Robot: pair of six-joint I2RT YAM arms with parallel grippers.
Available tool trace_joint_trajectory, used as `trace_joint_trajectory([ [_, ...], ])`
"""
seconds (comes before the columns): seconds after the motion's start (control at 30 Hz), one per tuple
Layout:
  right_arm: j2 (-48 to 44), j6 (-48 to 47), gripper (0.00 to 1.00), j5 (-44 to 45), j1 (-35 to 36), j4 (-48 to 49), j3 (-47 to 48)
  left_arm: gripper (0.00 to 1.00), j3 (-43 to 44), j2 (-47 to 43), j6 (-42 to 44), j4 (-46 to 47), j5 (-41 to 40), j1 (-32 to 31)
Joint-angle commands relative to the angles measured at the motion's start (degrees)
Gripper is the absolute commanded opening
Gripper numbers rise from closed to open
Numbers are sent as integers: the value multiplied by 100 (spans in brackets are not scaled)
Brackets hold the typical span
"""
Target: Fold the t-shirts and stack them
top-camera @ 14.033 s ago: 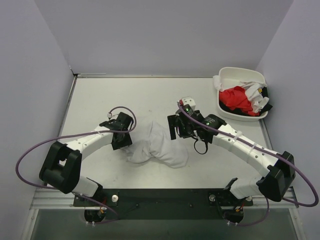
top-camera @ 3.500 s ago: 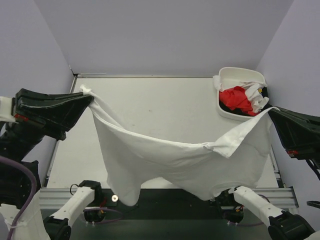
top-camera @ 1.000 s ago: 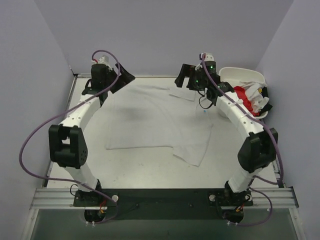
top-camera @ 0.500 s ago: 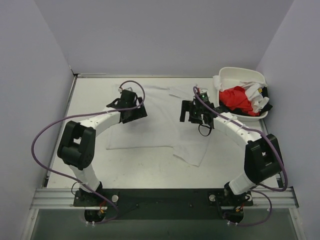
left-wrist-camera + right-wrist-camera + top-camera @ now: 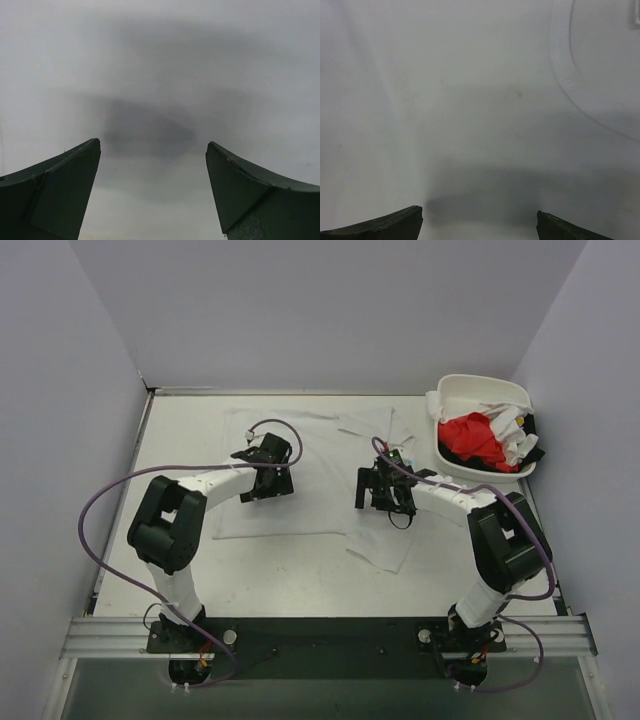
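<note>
A plain white t-shirt (image 5: 315, 470) lies spread flat on the table, its far hem near the back edge and one sleeve sticking out toward the front. My left gripper (image 5: 264, 484) hovers over the shirt's left half, open, with only white cloth (image 5: 150, 75) between its fingers (image 5: 60, 195). My right gripper (image 5: 377, 492) stands open over the right half, just above the cloth, where the curved neck seam (image 5: 565, 75) shows. More t-shirts, a bright red one (image 5: 470, 438) and white ones (image 5: 505, 420), are heaped in the tub.
The white rounded plastic tub (image 5: 478, 387) stands at the back right corner, beside the right wall. Purple cables loop off both arms. Bare table (image 5: 170, 460) shows left of the shirt and along the front (image 5: 300, 590).
Both arms have drawn back from the table's far edge toward the middle, over the spread shirt. Both grippers stay open and hold nothing.
</note>
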Motion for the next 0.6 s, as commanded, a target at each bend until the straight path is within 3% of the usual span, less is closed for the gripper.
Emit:
trace_joint_trajectory([
  [0.0,16,320,99,119,182,77,-212,96,-23,-22,-163,-433,-538,-115],
  [0.57,-941,1409,99,988,1201,-635,-1425,96,-1789,-961,-866,-389,-522,-440],
])
